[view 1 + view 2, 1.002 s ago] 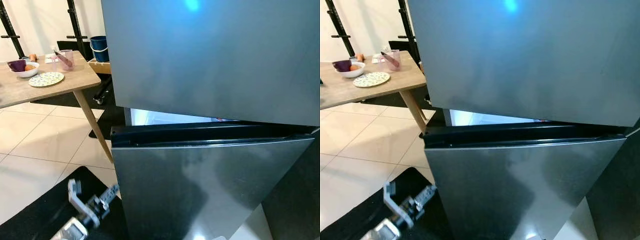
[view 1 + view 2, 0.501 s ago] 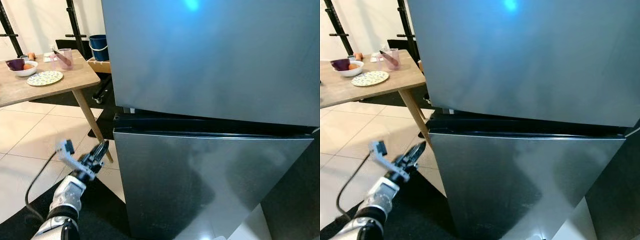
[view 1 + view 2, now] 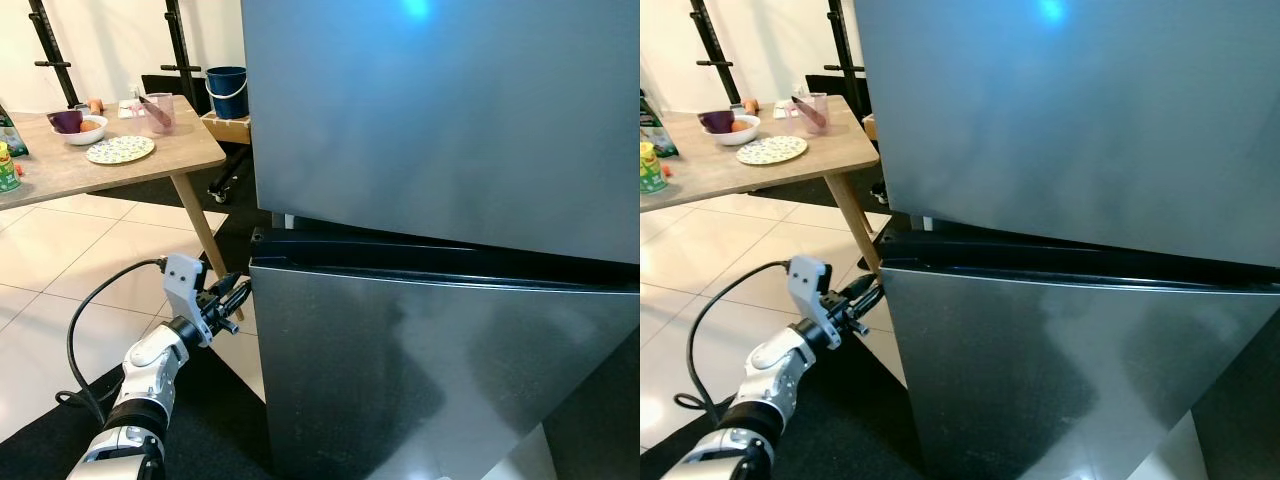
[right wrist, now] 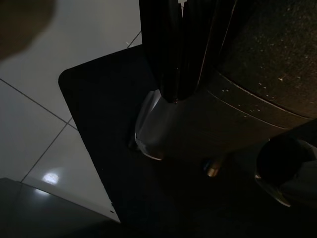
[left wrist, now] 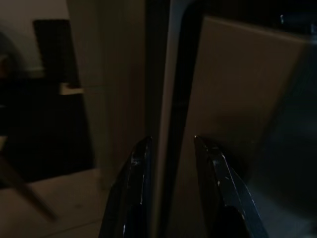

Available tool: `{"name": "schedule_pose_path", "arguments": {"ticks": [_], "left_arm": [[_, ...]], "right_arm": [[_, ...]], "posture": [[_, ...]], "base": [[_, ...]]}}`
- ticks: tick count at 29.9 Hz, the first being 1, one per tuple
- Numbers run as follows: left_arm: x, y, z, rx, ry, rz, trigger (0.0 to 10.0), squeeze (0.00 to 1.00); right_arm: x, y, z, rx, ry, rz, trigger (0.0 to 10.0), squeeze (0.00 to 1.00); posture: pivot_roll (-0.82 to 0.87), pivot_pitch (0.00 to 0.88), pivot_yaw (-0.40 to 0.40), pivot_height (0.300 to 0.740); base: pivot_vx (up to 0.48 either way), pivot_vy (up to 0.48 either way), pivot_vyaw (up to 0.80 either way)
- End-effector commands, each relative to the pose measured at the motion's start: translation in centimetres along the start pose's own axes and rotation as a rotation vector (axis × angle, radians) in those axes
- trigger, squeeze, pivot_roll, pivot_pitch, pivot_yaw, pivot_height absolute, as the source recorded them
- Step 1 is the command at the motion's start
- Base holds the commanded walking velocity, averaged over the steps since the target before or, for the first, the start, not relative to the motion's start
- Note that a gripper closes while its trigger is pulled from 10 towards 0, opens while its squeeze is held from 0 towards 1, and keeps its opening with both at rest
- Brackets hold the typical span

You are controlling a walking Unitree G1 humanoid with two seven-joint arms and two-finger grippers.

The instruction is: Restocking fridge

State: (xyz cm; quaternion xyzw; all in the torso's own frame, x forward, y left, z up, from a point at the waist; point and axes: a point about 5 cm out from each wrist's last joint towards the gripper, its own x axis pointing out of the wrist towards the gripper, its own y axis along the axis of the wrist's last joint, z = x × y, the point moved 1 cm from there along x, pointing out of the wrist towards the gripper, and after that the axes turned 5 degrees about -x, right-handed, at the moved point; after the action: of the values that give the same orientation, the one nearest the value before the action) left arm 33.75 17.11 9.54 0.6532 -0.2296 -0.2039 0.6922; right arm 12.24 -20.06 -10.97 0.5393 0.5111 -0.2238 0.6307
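While the grey fridge (image 3: 440, 200) stands with both doors nearly flush, the left gripper (image 3: 236, 293) is held at the corner of the lower door (image 3: 420, 380), at about nine o'clock of the appliance, its fingers (image 5: 136, 168) slightly spread. From the left wrist view, the dark seam beside the door edge is seen running between the two fingertips, a detail lost from the head camera. From the head views a wooden table (image 3: 60, 175) is seen at ten o'clock, bearing a patterned plate (image 3: 120, 150), a white bowl (image 3: 88, 128), a pink jug (image 3: 158, 112) and a green can (image 3: 650, 168) whose label cannot be read. A blue bucket (image 3: 227, 92) is seen behind it. Below, the right gripper (image 4: 173, 59) is shown with fingers pressed together, hanging over a black mat (image 4: 114, 148) and pale tiles (image 4: 44, 129). No brand is legible on the fridge.
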Motion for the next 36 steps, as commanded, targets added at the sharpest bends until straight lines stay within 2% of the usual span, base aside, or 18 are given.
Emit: {"name": "schedule_pose_path", "arguments": {"ticks": [1, 2, 4, 7, 9, 11, 12, 15, 18, 21, 23, 24, 25, 26, 30, 32, 33, 36], "left_arm": [[0.6, 0.0, 0.9, 0.050, -0.027, 0.000, 10.0, 0.00], [0.6, 0.6, 0.4, 0.096, 0.045, 0.031, 10.0, 0.00], [0.6, 0.8, 0.1, 0.103, 0.081, 0.041, 10.0, 0.00], [-0.2, 1.0, -1.8, 0.136, 0.294, 0.039, 10.0, 0.00], [-1.1, 0.4, -2.8, 0.111, 0.401, 0.010, 10.0, 0.00], [-1.4, -0.1, -3.1, 0.112, 0.437, -0.023, 10.0, 0.00], [-2.5, -1.3, -3.7, 0.125, 0.529, -0.085, 10.0, 0.00], [-2.8, -1.6, -3.9, 0.132, 0.560, -0.104, 10.0, 0.00], [-4.5, -4.3, -3.9, 0.018, 0.656, -0.198, 10.0, 0.00], [-4.8, -4.9, -3.7, -0.011, 0.664, -0.219, 10.0, 0.00], [-4.9, -6.4, -2.7, -0.054, 0.613, -0.300, 10.0, 0.00], [-4.9, -6.4, -2.7, -0.054, 0.613, -0.300, 10.0, 0.00], [-5.0, -8.0, -1.5, -0.100, 0.554, -0.387, 10.0, 0.00], [-5.2, -8.6, -1.1, -0.103, 0.542, -0.427, 10.0, 0.00], [-5.5, -9.4, -0.5, -0.103, 0.529, -0.480, 10.0, 0.00], [-5.7, -11.2, 1.4, -0.157, 0.462, -0.560, 10.0, 0.00], [-5.7, -11.2, 1.4, -0.157, 0.462, -0.560, 10.0, 0.00], [-5.1, -12.1, 3.6, -0.208, 0.349, -0.580, 10.0, 0.00]], "right_arm": [[0.0, -0.9, -0.6, 0.012, 0.021, -0.033, 10.0, 0.00], [0.0, -0.9, -0.6, 0.013, 0.023, -0.032, 10.0, 0.00], [0.0, -0.9, -0.6, 0.014, 0.024, -0.032, 10.0, 0.00], [0.0, -1.0, -0.7, 0.018, 0.031, -0.032, 10.0, 0.00], [0.0, -1.0, -0.8, 0.021, 0.034, -0.032, 10.0, 0.00], [0.0, -1.0, -0.8, 0.022, 0.035, -0.032, 10.0, 0.00], [0.0, -1.0, -0.8, 0.024, 0.038, -0.033, 10.0, 0.00], [0.0, -1.0, -0.9, 0.024, 0.039, -0.034, 10.0, 0.00], [0.0, -1.1, -0.9, 0.024, 0.042, -0.035, 10.0, 0.00], [0.0, -1.1, -0.9, 0.024, 0.042, -0.035, 10.0, 0.00], [0.0, -1.1, -0.9, 0.025, 0.045, -0.036, 10.0, 0.00], [0.0, -1.1, -0.9, 0.025, 0.045, -0.036, 10.0, 0.00], [0.0, -1.1, -0.9, 0.027, 0.047, -0.037, 10.0, 0.00], [0.0, -1.1, -0.9, 0.028, 0.048, -0.038, 10.0, 0.00], [0.0, -1.2, -0.9, 0.028, 0.049, -0.039, 10.0, 0.00], [0.0, -1.2, -0.8, 0.028, 0.050, -0.040, 10.0, 0.00], [0.0, -1.2, -0.8, 0.028, 0.050, -0.040, 10.0, 0.00], [0.0, -1.2, -0.8, 0.026, 0.052, -0.042, 10.0, 0.00]], "posture": [[-0.08, 0.008, -0.003, 0.740], [-0.08, 0.010, -0.002, 0.740], [-0.08, 0.010, -0.002, 0.740], [-0.08, 0.010, -0.001, 0.740], [-0.08, 0.011, -0.002, 0.740], [-0.08, 0.011, -0.002, 0.740], [-0.08, 0.012, 0.000, 0.740], [-0.07, 0.014, 0.000, 0.740], [-0.08, 0.013, 0.001, 0.740], [-0.08, 0.013, 0.001, 0.740], [-0.08, 0.013, 0.000, 0.740], [-0.08, 0.013, 0.000, 0.740], [-0.07, 0.013, 0.000, 0.740], [-0.07, 0.013, 0.000, 0.740], [-0.07, 0.013, 0.000, 0.740], [-0.07, 0.012, 0.000, 0.740], [-0.07, 0.012, 0.000, 0.740], [-0.07, 0.011, -0.002, 0.740]], "base": [[0.000, 0.000, 0.00], [0.000, 0.000, 0.00], [0.000, 0.000, 0.00], [0.000, 0.000, 0.00], [0.000, 0.000, 0.00], [0.000, 0.000, 0.00], [0.000, 0.000, 0.00], [0.000, 0.000, 0.00], [0.000, 0.000, 0.00], [0.000, 0.000, 0.00], [0.000, 0.000, 0.00], [0.000, 0.000, 0.00], [0.000, 0.000, 0.00], [0.000, 0.000, 0.00], [0.000, 0.000, 0.00], [0.000, 0.000, 0.00], [0.000, 0.000, 0.00], [0.000, 0.000, 0.00]]}}
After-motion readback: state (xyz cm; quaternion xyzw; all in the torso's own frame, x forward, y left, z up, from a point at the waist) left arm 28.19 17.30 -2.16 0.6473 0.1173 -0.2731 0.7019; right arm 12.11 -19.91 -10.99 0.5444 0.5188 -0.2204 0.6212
